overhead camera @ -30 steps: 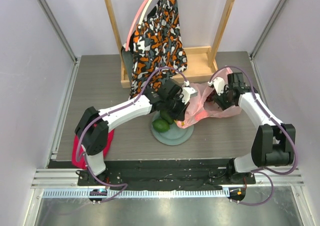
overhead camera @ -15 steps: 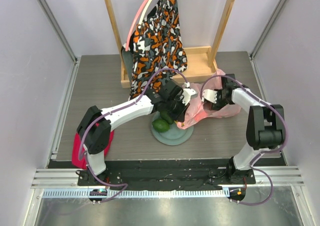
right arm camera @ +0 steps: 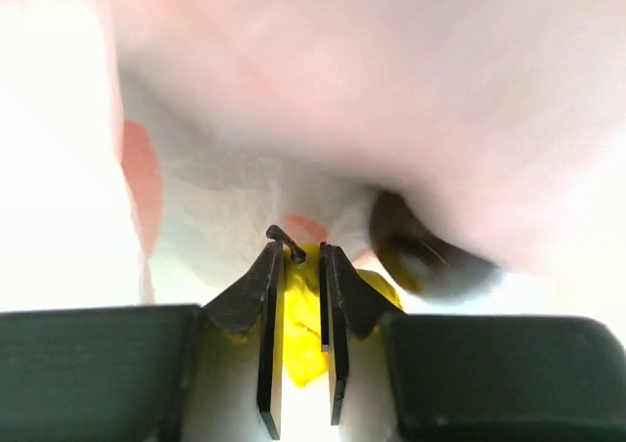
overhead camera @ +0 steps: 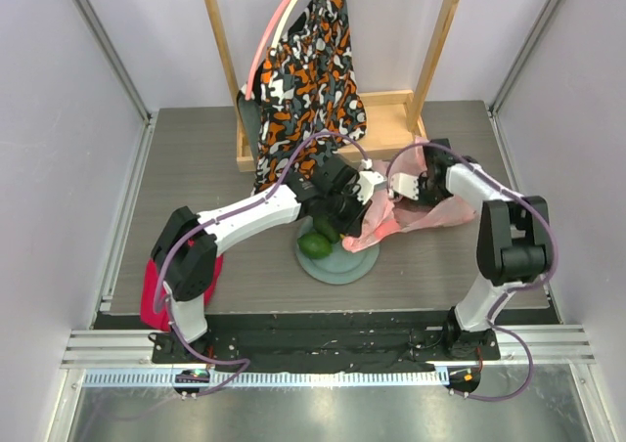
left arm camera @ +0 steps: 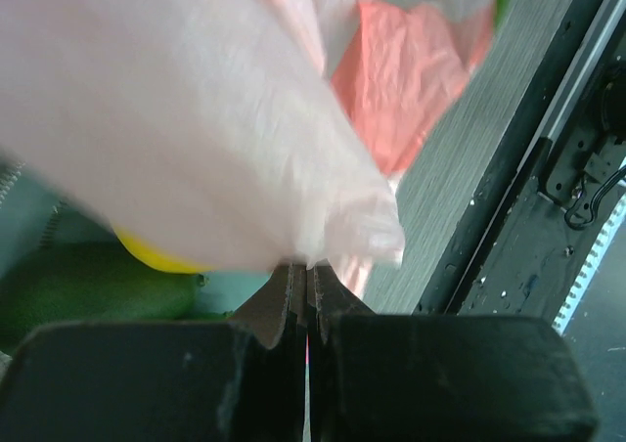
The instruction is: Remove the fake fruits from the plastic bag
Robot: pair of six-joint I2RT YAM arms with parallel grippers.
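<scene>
The pink plastic bag (overhead camera: 432, 213) lies on the table right of centre. My left gripper (overhead camera: 357, 205) is shut on the bag's thin edge (left arm camera: 323, 237) and holds it up over the grey-green plate (overhead camera: 344, 266). Two green oval fruits (overhead camera: 315, 244) lie on the plate; in the left wrist view a green one (left arm camera: 78, 286) sits beside a yellow one (left arm camera: 156, 258). My right gripper (overhead camera: 404, 187) is inside the bag (right arm camera: 293, 90), its jaws (right arm camera: 301, 251) shut on a yellow fruit (right arm camera: 305, 315) with a dark stem. A dark blurred shape (right arm camera: 421, 251) lies behind it.
A wooden rack (overhead camera: 391, 129) stands at the back with an orange-black-white patterned garment (overhead camera: 308, 80) hanging on it. A red cloth (overhead camera: 154, 297) lies at the near left table edge. The black base rail (left arm camera: 577, 149) runs along the front.
My right gripper has swung left and gone into the bag's opening. The bag has shifted and bunched a little. My left gripper has stayed put, holding the bag.
</scene>
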